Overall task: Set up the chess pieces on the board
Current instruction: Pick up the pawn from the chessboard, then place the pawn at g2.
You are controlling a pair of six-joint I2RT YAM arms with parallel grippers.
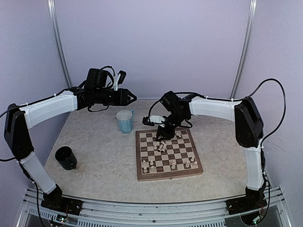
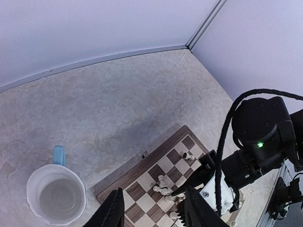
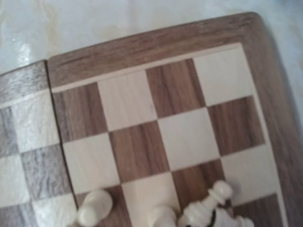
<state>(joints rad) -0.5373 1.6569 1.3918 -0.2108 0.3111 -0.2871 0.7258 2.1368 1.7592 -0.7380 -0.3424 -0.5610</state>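
Note:
The board (image 1: 185,174) lies right of the table's middle. Several cream chess pieces lie heaped (image 1: 161,146) on its far-left squares, and others stand along its near rows (image 1: 173,164). My right gripper (image 1: 162,136) is low over the heap; the right wrist view shows only the board's corner (image 3: 156,40) and toppled pieces (image 3: 207,209), not my fingers. My left gripper (image 1: 130,98) hangs open and empty in the air, left of the board. In the left wrist view its fingers (image 2: 113,211) frame the board (image 2: 124,179) and the heap (image 2: 164,185).
A pale blue cup (image 1: 125,121) stands just beyond the board's far-left corner, under my left gripper; it also shows in the left wrist view (image 2: 56,195). A black cup (image 1: 66,158) stands near the table's left edge. Walls close in the back and sides.

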